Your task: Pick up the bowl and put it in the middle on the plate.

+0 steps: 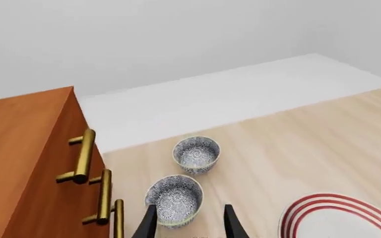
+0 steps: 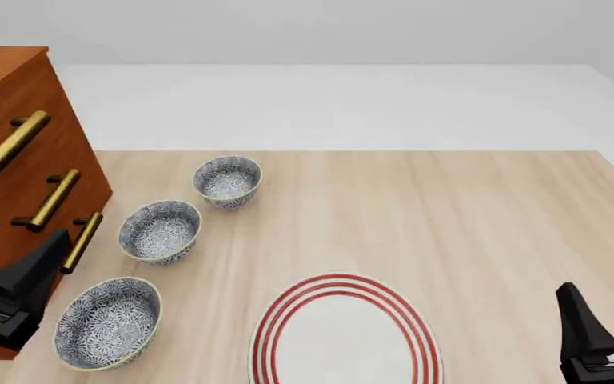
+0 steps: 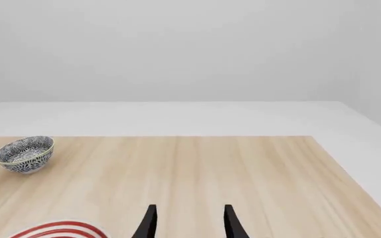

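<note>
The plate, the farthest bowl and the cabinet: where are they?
plate (image 2: 341, 340), front view, its white middle.
farthest bowl (image 2: 227, 179), front view, its patterned inside.
cabinet (image 2: 6, 92), front view, its wooden front.

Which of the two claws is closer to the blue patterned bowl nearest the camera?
The left. The left gripper sits just beside the nearest bowl, by the wooden cabinet. The right gripper is far off, across the plate, at the table's other side.
</note>
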{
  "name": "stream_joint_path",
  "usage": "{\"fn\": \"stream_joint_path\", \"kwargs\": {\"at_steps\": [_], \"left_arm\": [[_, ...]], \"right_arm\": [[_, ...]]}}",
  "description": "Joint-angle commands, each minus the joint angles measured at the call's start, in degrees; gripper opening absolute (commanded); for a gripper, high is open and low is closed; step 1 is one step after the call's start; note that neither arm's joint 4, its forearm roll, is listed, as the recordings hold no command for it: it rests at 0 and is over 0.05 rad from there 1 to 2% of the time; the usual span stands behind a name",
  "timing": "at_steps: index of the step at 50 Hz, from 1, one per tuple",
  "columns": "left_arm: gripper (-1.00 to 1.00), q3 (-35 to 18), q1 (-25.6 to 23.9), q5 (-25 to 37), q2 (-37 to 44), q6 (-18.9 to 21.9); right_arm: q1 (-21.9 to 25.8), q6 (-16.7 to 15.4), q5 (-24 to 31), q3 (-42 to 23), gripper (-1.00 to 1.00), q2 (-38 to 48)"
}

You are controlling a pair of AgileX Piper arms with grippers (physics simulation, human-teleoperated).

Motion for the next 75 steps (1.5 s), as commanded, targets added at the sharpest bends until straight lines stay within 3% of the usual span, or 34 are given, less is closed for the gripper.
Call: {"fn": "stream_joint_path", "kwargs": {"at_steps": [1, 8, 13, 15, 17, 18, 22, 35, 37, 40, 44, 65, 72, 75], "left_arm": [[1.00, -4.1, -2.7, 0.1, 9.4, 2.1], [1.00, -5.3, -4.6, -0.3, 16.2, 0.4], [1.00, -6.2, -5.8, -1.0, 19.8, 3.2], [1.00, -6.4, -6.1, -1.3, 22.9, 0.2], [1.00, -6.7, -5.4, -1.2, 24.9, -0.1], [1.00, -6.7, -6.0, -1.7, 24.6, 2.1], [1.00, -7.0, -6.0, -2.0, 26.5, 3.9], [1.00, -7.3, -7.1, -4.4, 35.6, 6.8], [1.00, -7.7, -7.5, -4.1, 36.3, 5.7], [1.00, -7.0, -7.0, -5.3, 36.9, 8.6], [1.00, -8.0, -6.9, -5.2, 38.6, 6.8], [1.00, -9.8, -4.8, -7.9, 46.5, 10.6], [1.00, -10.5, -3.2, -8.6, 48.9, 16.1], [1.00, -11.2, -3.0, -8.7, 50.1, 16.6]], "right_arm": [[0.0, -0.4, 0.3, -0.1, 1.00, -0.6], [0.0, -0.4, -0.1, 0.0, 1.00, -0.3], [0.0, 0.5, -0.5, 0.0, 1.00, 1.0], [0.0, -0.2, 0.0, 0.0, 1.00, -0.3], [0.0, -0.4, 0.1, 0.0, 1.00, -0.4], [0.0, -0.1, 0.2, 0.0, 1.00, -0.3], [0.0, -0.3, 0.2, -0.1, 1.00, -0.5], [0.0, 0.2, -0.4, 0.1, 1.00, 0.6], [0.0, -0.3, 0.1, 0.0, 1.00, -0.4], [0.0, -0.1, 0.3, -0.1, 1.00, -0.3], [0.0, -0.3, 0.0, 0.0, 1.00, -0.3], [0.0, -0.2, 0.4, -0.1, 1.00, -0.5], [0.0, -0.2, 0.3, 0.0, 1.00, -0.5], [0.0, 0.3, 0.0, 0.0, 1.00, 0.3]]}}
